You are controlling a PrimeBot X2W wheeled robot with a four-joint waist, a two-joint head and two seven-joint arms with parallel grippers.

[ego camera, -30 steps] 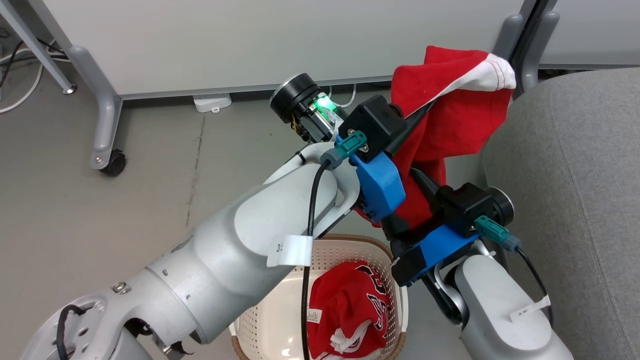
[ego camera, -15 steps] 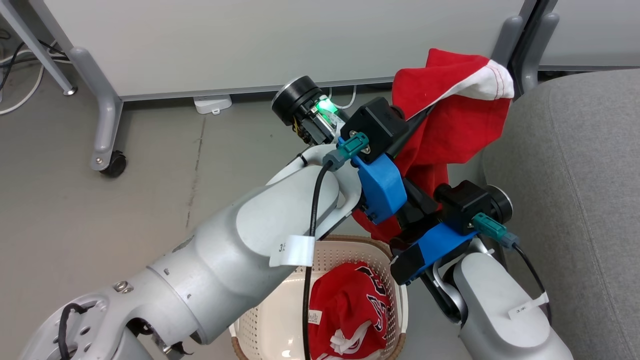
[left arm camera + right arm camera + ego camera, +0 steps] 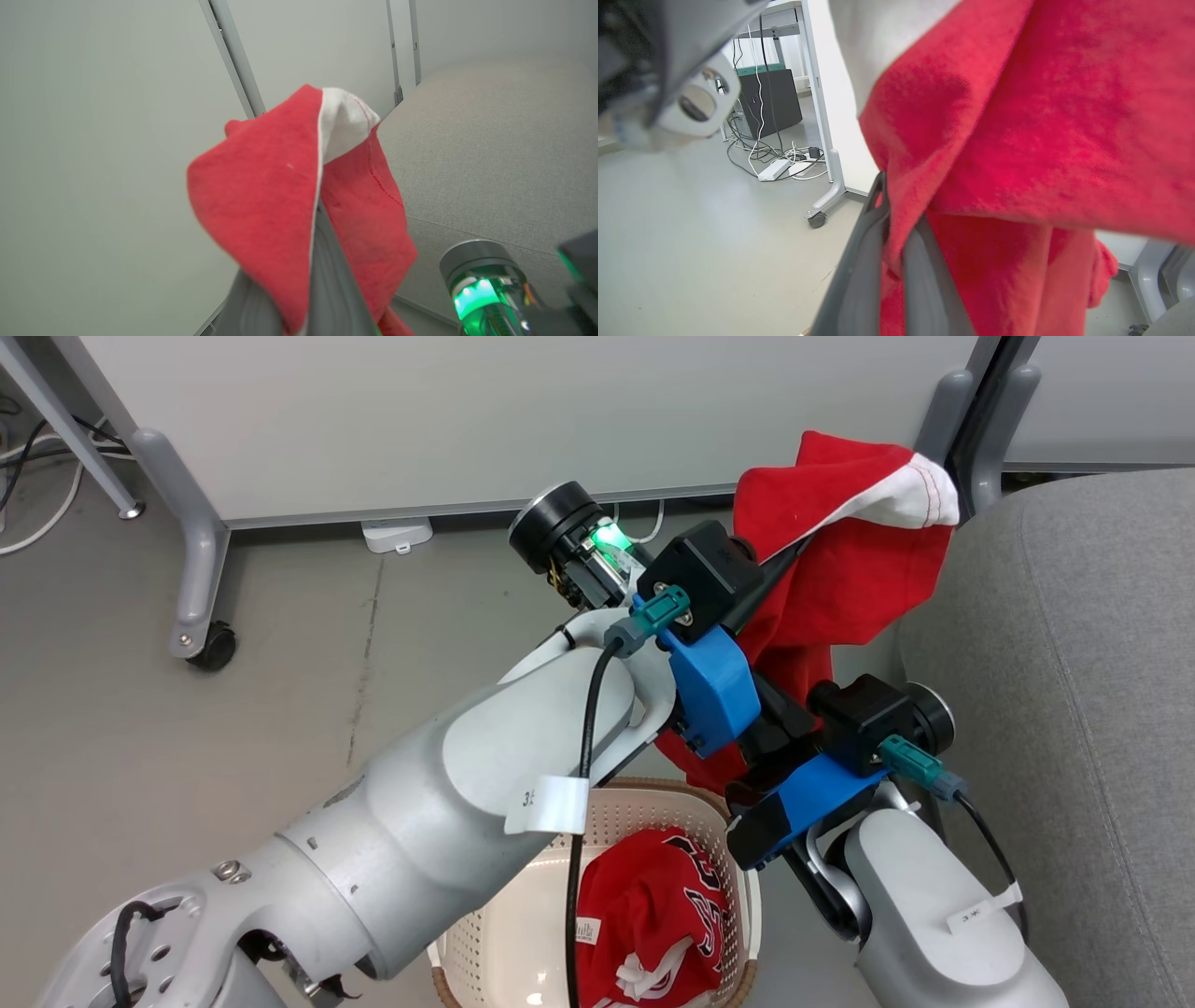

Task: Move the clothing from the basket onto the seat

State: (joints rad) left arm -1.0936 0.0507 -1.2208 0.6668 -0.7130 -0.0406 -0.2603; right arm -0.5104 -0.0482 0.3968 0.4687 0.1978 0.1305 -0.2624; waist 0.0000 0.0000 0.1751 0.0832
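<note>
**A:** What's shifted in the last 1 second?

**B:** Very little. The right gripper [image 3: 896, 224] has closed its fingers, and the cloth hangs much as before. The basket [image 3: 495, 933] and the seat [image 3: 1074, 663] haven't budged.

**A:** Both got hold?

**B:** Looks so. Each pair of fingers is pinched together on a fold of the white-banded garment [image 3: 840, 579]. It hangs in the air, lifted clear of the basket, near the seat's edge but not resting on it.

**A:** Where does that leave the job?

**B:** I'd say 1 of 2 is on its way and needs dropping into the basket. The jersey [image 3: 644, 905] lies crumpled in the basket, so that one's done.

**A:** Anything readable?

**B:** Nearest, the white tag [image 3: 549, 803] on the left forearm [image 3: 485, 784] starts with a 3, and the rest I can't read. The tag on the right forearm [image 3: 924, 896] is too small. The jersey's black-and-white lettering is folded on itself, and its little white label [image 3: 585, 928] is too tiny. There's nothing on the held garment, and nothing on the grey panel [image 3: 467, 420] behind.
</note>
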